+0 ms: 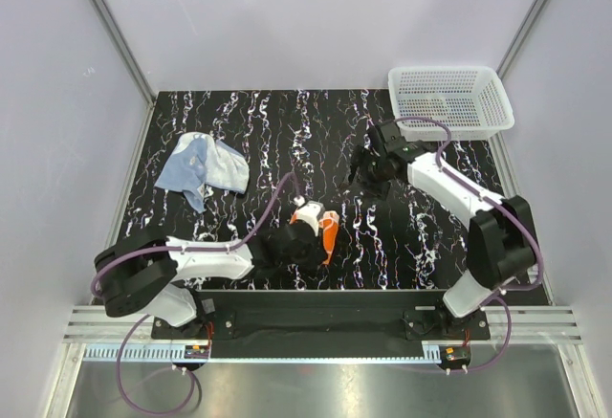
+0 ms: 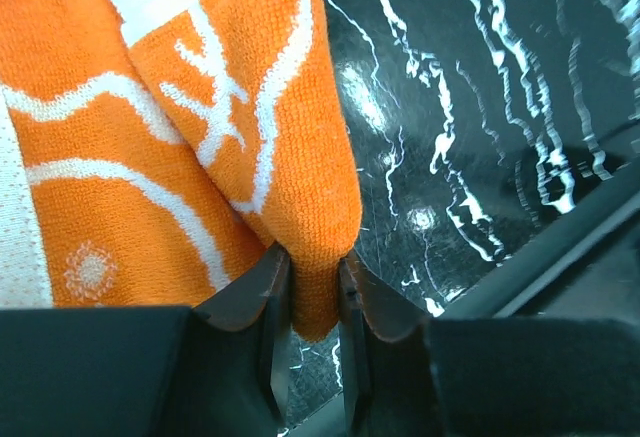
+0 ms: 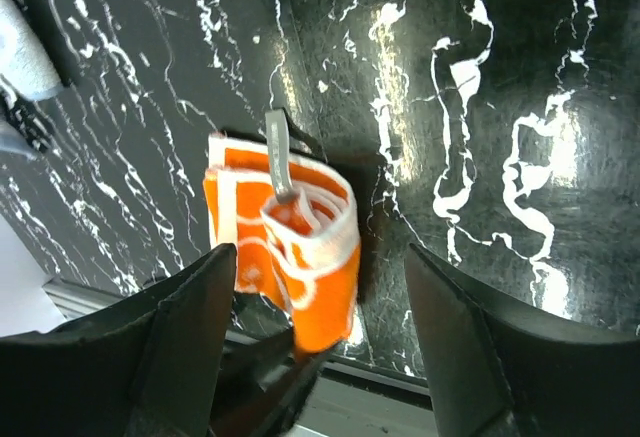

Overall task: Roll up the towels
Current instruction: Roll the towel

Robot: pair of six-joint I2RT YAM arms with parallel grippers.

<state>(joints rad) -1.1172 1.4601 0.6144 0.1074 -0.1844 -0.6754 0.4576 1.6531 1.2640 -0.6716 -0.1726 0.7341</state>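
Well to the left of the orange towel (image 1: 328, 231) and farther back, the blue-grey towel (image 1: 203, 167) lay crumpled and unrolled, a loose heap with white showing in its folds. It sat close to the left edge of the bench (image 1: 268, 121).

Your left hand (image 2: 312, 267) was just to the left of the orange towel, fingers pressed together and pinching a fold of its terry edge. In the left wrist view the cloth hung down between the two pads, bright orange with white lines printed across it.

The orange towel itself was partly rolled. From the right wrist view (image 3: 300, 247) you could see one end of it as a spiral, with the white border curling inward and a grey loop tag standing out of it. It lay near the front edge of the bench, just beside the dark rail, so you had little room on the near side of it. Beyond it and to its right the bench was bare black marble.

Your right hand (image 1: 368, 167) hung behind and to the right of the orange towel, apart from it, fingers spread wide with nothing between them.

Farthest right and well back from the orange towel, the white mesh basket (image 1: 449, 100) sat at the far right corner.
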